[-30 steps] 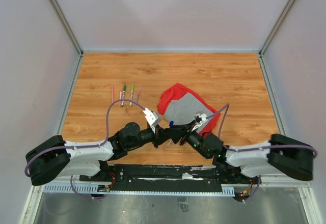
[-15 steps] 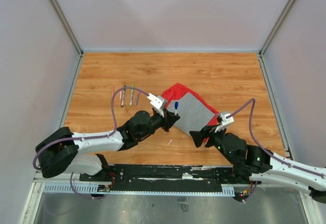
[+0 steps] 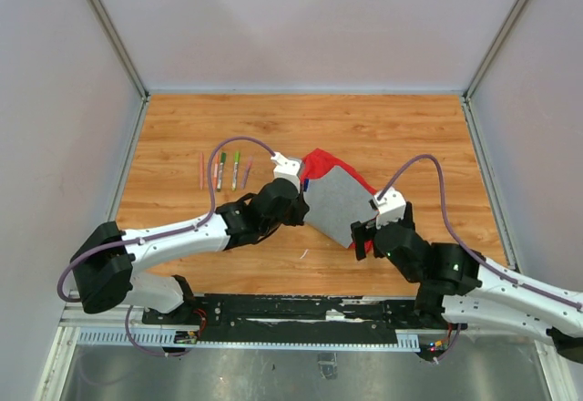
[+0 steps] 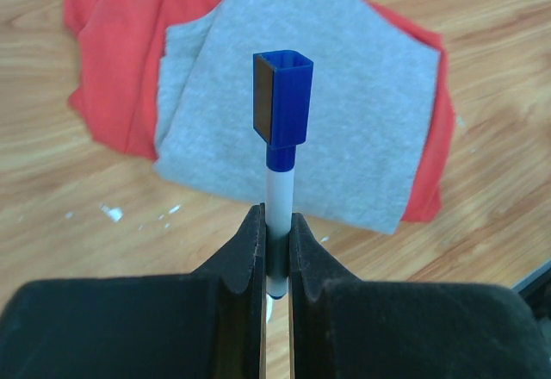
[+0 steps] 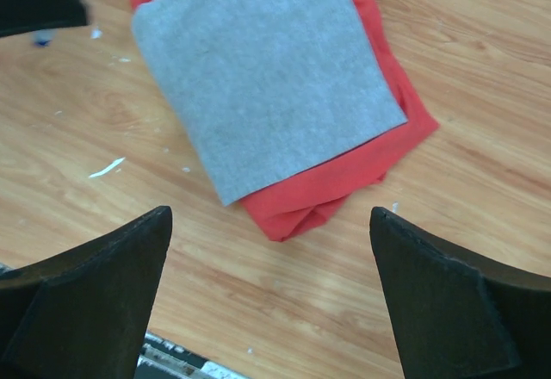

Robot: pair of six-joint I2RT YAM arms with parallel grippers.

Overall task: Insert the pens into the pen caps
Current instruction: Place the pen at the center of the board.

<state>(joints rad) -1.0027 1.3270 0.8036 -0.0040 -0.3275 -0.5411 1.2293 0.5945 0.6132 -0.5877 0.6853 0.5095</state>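
My left gripper (image 4: 275,241) is shut on the white barrel of a blue pen (image 4: 277,191). The pen points away from me over the cloth, and a square blue pen cap (image 4: 282,93) sits on its far end. From above, the left gripper (image 3: 297,202) is at the cloth's left edge, with the blue pen (image 3: 306,185) just showing. My right gripper (image 5: 269,220) stands wide open with nothing between its fingers, above the cloth's near corner; from above the right gripper (image 3: 361,237) is at the cloth's near right. Several other pens (image 3: 226,170) lie in a row at the left.
A red-and-grey cloth (image 3: 335,202) lies folded at the table's middle. It fills much of the left wrist view as the cloth (image 4: 336,129) and the right wrist view as the cloth (image 5: 258,69). Small white specks (image 5: 107,169) dot the wood near it.
The right gripper has opened wide and drawn back to the right, away from the pen. The left gripper has carried the capped blue pen forward.
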